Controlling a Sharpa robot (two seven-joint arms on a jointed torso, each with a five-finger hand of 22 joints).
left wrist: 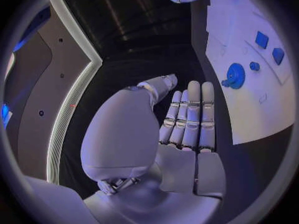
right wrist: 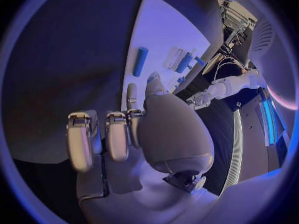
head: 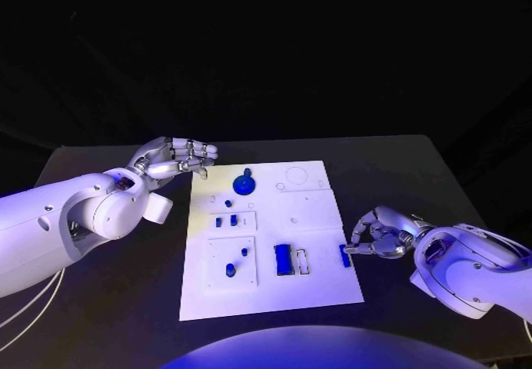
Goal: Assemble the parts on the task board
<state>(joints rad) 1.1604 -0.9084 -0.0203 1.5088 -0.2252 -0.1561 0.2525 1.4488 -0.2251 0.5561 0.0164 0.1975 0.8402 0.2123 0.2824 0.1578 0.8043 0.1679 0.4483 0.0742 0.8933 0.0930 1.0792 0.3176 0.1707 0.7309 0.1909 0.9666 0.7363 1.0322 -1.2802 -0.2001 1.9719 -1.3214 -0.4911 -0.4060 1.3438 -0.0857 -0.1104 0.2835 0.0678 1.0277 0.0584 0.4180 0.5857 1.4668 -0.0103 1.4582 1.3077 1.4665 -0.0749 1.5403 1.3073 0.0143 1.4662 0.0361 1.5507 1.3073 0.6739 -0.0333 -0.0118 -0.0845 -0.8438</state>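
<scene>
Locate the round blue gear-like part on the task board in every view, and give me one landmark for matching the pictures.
Head view: the round blue part lies near the task board's far left corner, close to the left hand.
Left wrist view: the same part lies on the board beyond the fingers.
Right wrist view: I cannot pick it out.
Shared landmark: the white task board.

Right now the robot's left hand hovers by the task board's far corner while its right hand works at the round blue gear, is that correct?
Not quite: the right hand is at the small blue bar on the task board's near right edge, as the head view shows. The round blue gear lies by the left hand.
</scene>
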